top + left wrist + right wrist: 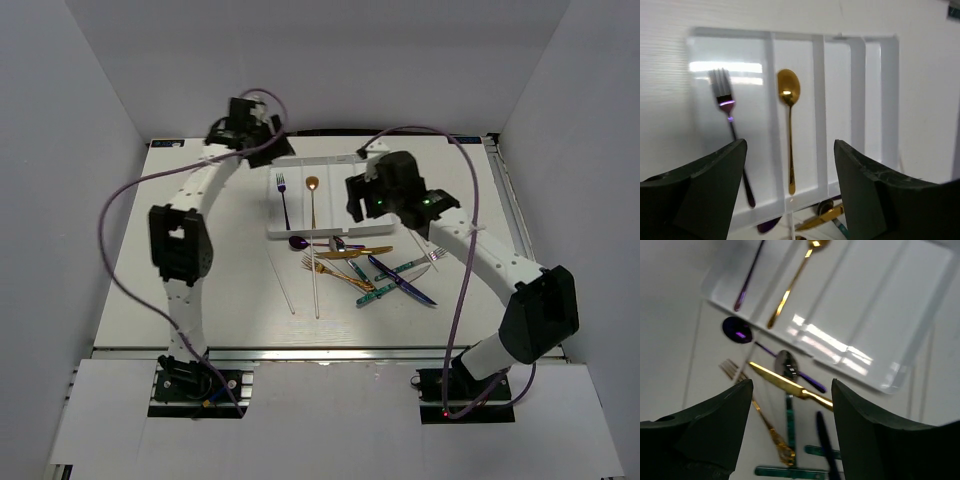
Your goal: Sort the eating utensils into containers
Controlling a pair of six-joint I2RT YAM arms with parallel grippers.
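Utensils (365, 268) are mostly piled in a heap on the counter (250, 290), right at the near edge of the white tray (340, 168). Only a purple fork (283, 200) and a gold spoon (312, 200) are in it, in the two leftmost compartments. Two white chopsticks (316, 285) lie left of the heap. The left gripper (789, 150) and right gripper (792, 387) hover by the tray, jaws spread wide, gripping nothing.

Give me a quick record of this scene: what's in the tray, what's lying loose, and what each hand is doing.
tray: purple fork in leftmost compartment, gold spoon in the next; other two look empty
loose: utensil pile and two white chopsticks, in front of tray
left hand: open, empty, above tray
right hand: open, empty, above tray edge near pile
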